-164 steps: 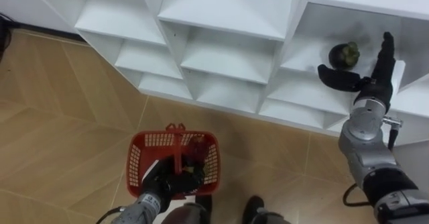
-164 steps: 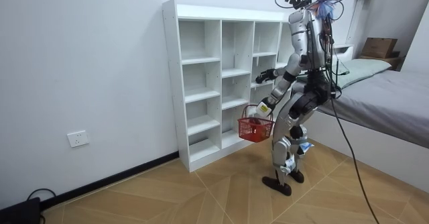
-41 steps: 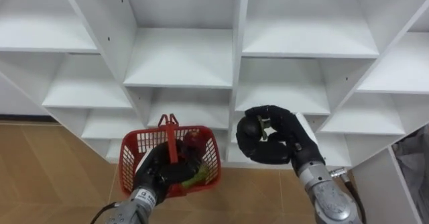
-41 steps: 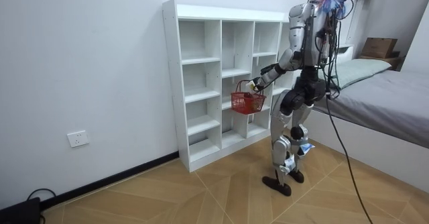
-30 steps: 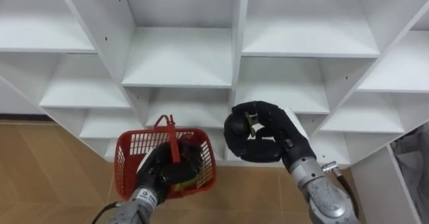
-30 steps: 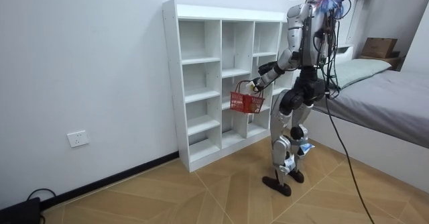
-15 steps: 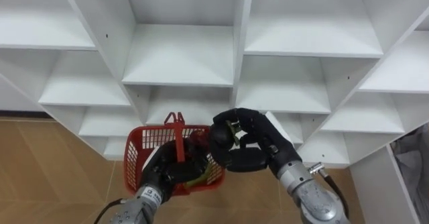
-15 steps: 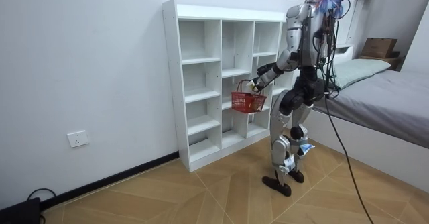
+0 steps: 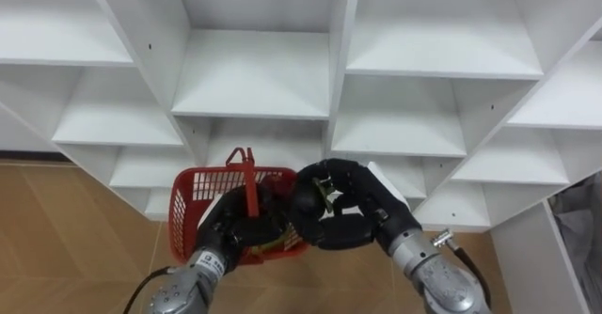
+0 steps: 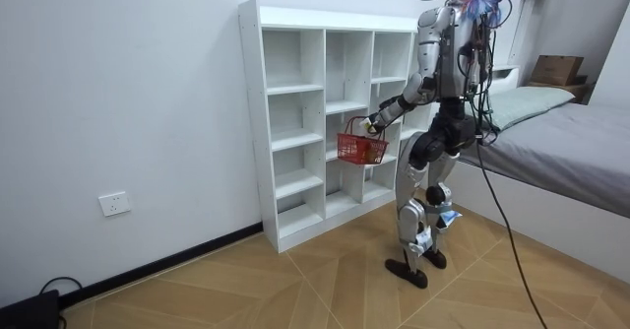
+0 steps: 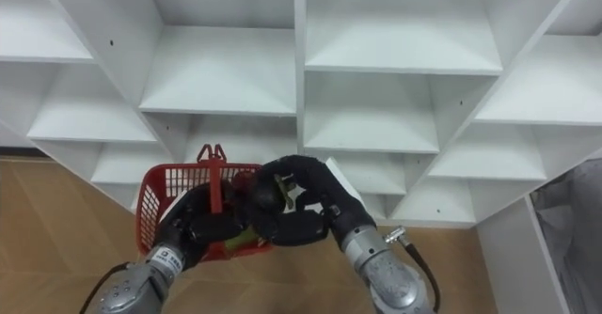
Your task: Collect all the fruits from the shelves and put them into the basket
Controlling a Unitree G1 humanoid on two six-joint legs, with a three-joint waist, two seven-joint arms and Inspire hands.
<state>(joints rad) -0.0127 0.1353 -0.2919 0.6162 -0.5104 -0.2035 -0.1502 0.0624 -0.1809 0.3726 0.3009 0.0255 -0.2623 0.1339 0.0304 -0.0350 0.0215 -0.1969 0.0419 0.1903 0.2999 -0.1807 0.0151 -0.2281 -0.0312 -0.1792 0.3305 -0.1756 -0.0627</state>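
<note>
1. Presently the right robot hand (image 9: 331,218) is clenched round a dark fruit (image 9: 326,194), which its fingers mostly hide. It sits at the right rim of the red basket (image 9: 193,187), and the fruit is not yet inside.
2. The left robot hand (image 9: 229,237) grasps the basket's upright handle (image 9: 248,180) and holds the basket in the air before the white closet (image 9: 254,79).
3. Letting go over the rim instead of over the hollow would likely bounce the fruit off the edge and down to the wooden floor (image 9: 56,220).
4. A basket hung from one handle swings easily, so a nudge from the right robot hand could tilt it or push it aside just as the fruit drops.
5. Fingers opening this close to the mesh wall may catch on it. Whether they touch it already I cannot tell.
</note>
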